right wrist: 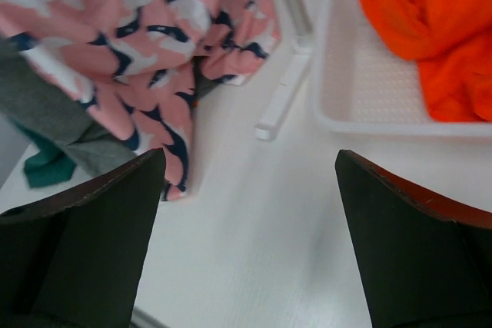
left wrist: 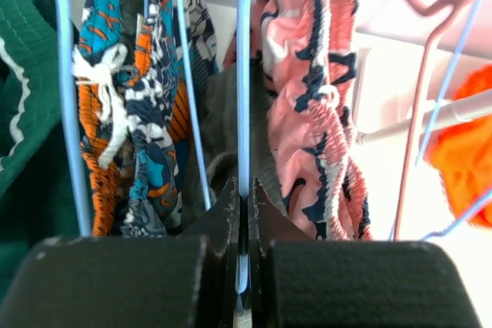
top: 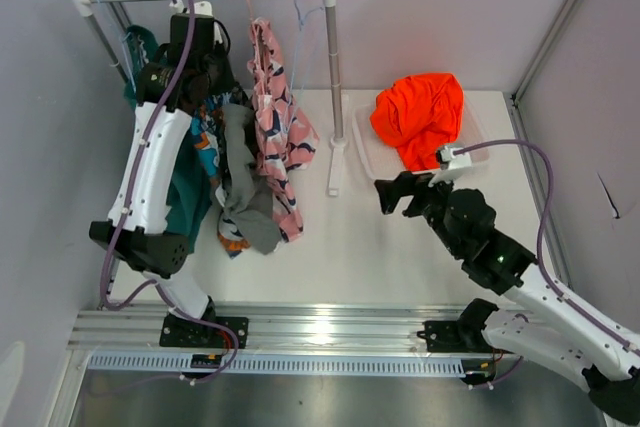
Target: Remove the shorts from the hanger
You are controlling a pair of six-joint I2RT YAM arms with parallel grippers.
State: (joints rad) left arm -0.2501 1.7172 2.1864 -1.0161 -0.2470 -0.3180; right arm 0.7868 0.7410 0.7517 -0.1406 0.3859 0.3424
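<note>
One orange shorts (top: 418, 117) fills the tray (right wrist: 361, 82); left gripper (left wrist: 244, 209) pinches blue hanger (left wrist: 244, 74); right gripper (right wrist: 250, 157) apart

A white table (top: 390, 247) filled the middle of the frame, enclosed by plain pale lilac walls (top: 450, 17) at the top and on both sides. Slim metal struts (top: 562, 19) ran diagonally down the upper corners. Along the lower edge lay a ribbed aluminium rail (top: 330, 329) catching a bright glare, with a dull grey surface (top: 300, 402) beneath it.

Top camera looks down from behind; both close wrist cameras share the pink shorts (right wrist: 146, 44).
</note>
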